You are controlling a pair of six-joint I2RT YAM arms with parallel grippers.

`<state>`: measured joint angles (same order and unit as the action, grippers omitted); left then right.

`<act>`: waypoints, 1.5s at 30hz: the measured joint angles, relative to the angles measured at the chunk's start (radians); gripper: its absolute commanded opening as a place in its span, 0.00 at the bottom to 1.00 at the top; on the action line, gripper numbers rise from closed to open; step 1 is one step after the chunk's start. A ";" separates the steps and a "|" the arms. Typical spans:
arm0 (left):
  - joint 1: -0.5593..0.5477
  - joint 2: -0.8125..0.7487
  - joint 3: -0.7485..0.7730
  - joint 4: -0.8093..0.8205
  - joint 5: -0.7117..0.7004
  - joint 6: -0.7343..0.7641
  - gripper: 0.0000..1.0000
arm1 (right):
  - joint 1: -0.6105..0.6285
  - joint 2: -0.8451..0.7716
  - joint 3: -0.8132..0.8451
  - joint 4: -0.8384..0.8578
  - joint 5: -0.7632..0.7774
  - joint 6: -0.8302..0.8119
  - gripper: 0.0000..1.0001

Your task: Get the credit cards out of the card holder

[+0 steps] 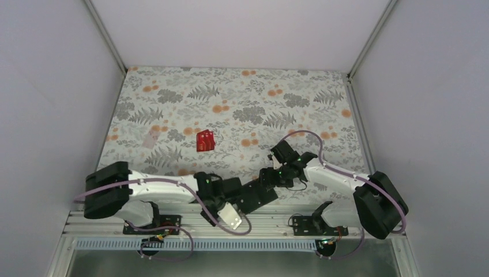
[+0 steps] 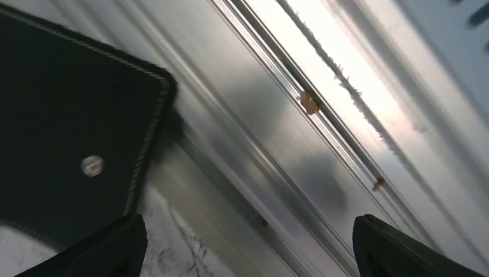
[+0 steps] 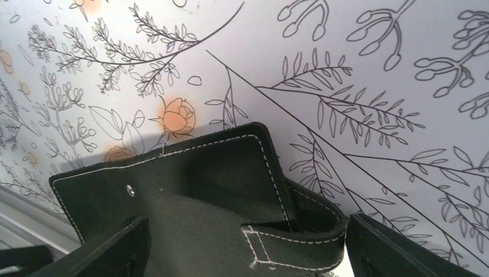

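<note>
Step, as judged: late. The red cards [image 1: 204,140] lie in a small stack mid-counter [image 1: 300,95], well apart from the holder [image 3: 196,196], which sits at the near edge between the two arms. Holder: black, pale stitching, small metal snap, strap loop at one end, no red showing. Right gripper [image 3: 245,245] has its jaws wide, straddling the holder; cannot tell if it clamps. Left gripper [image 2: 248,242] has its jaws apart, empty, over the rail [image 2: 323,115] beside the holder. Next move calls for confirming the pockets are empty.
</note>
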<state>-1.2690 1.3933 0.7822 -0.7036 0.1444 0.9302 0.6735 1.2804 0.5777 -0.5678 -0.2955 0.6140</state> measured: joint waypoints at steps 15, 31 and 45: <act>-0.071 0.045 -0.079 0.415 -0.288 0.197 0.79 | -0.002 -0.019 -0.047 0.100 -0.076 0.046 0.73; -0.068 0.118 -0.112 0.402 -0.249 0.267 0.62 | -0.002 -0.018 -0.063 0.114 -0.105 0.072 0.52; 0.103 0.064 0.050 0.312 -0.029 0.096 0.02 | -0.130 -0.143 0.071 -0.013 -0.189 0.004 0.88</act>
<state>-1.1664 1.4570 0.8322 -0.3916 0.1154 1.0264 0.5430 1.1374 0.6483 -0.5812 -0.4847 0.6182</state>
